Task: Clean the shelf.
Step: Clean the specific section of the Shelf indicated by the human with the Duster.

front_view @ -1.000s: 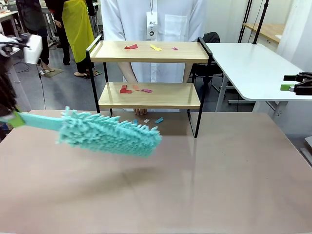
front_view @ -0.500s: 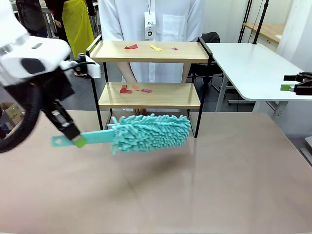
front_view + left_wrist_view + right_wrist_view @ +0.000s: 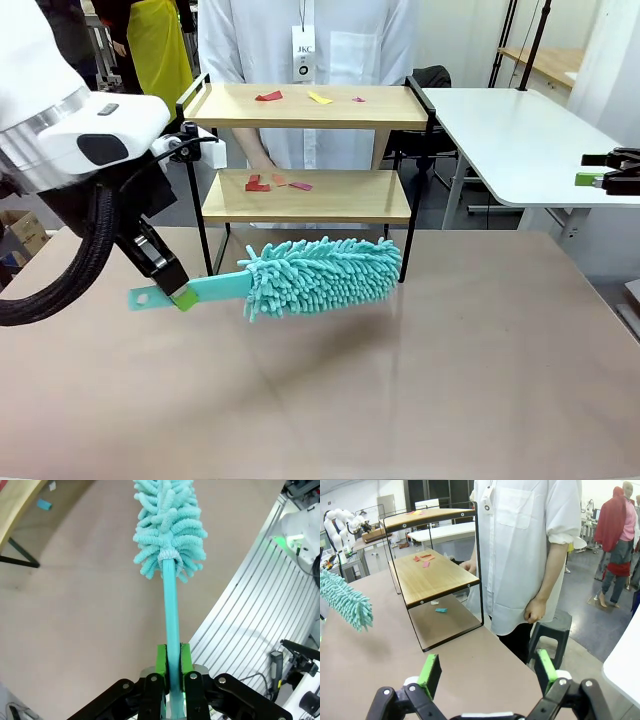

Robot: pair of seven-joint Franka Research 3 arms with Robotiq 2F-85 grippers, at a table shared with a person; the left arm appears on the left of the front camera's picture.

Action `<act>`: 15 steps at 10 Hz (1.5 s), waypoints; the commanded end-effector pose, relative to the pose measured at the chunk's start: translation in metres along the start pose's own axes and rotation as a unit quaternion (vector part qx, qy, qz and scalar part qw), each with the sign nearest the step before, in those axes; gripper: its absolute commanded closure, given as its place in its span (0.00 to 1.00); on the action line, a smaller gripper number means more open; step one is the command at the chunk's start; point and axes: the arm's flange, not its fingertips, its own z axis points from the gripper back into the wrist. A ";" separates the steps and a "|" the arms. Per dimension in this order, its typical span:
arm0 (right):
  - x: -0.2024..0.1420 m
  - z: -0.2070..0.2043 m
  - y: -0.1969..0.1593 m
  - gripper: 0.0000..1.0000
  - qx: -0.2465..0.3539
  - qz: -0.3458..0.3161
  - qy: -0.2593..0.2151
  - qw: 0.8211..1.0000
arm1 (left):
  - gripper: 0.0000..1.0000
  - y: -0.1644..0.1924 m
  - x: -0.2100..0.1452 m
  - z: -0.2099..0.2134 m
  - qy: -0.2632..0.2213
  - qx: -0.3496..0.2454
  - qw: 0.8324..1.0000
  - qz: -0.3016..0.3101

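The shelf [image 3: 350, 196] stands at the table's far side, with red, yellow and pink paper scraps [image 3: 268, 96] on its top board and more scraps [image 3: 257, 184] on the lower one. My left gripper [image 3: 176, 292] is shut on the handle of a teal fluffy duster [image 3: 322, 276]. The duster's head hangs just in front of the shelf's foot. The left wrist view shows the green pads [image 3: 161, 661] clamping the handle [image 3: 171, 605]. My right gripper [image 3: 487, 672] is open and empty, away to the shelf's [image 3: 436, 575] right side; it also appears at the picture's right edge [image 3: 600, 175].
A person in a white shirt [image 3: 310, 40] stands right behind the shelf, one hand [image 3: 534, 611] hanging down. A white table [image 3: 520, 140] adjoins at the right. Small scraps [image 3: 441, 610] lie on the brown tabletop [image 3: 450, 380] under the shelf. A stool [image 3: 555, 625] stands beside the person.
My left arm has swung in from the left, carrying the duster rightward until its head sits in front of the shelf's base. The right gripper has stayed put.
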 end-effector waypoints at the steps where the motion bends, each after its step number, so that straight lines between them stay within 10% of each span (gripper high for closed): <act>1: 0.003 -0.001 0.000 0.00 -0.004 0.002 -0.001 1.000 | 0.87 -0.012 0.026 -0.007 0.010 0.020 0.999 0.032; 15: 0.003 -0.001 0.000 0.00 -0.004 0.002 -0.001 1.000 | 0.87 -0.058 0.133 -0.160 -0.116 0.103 0.944 0.291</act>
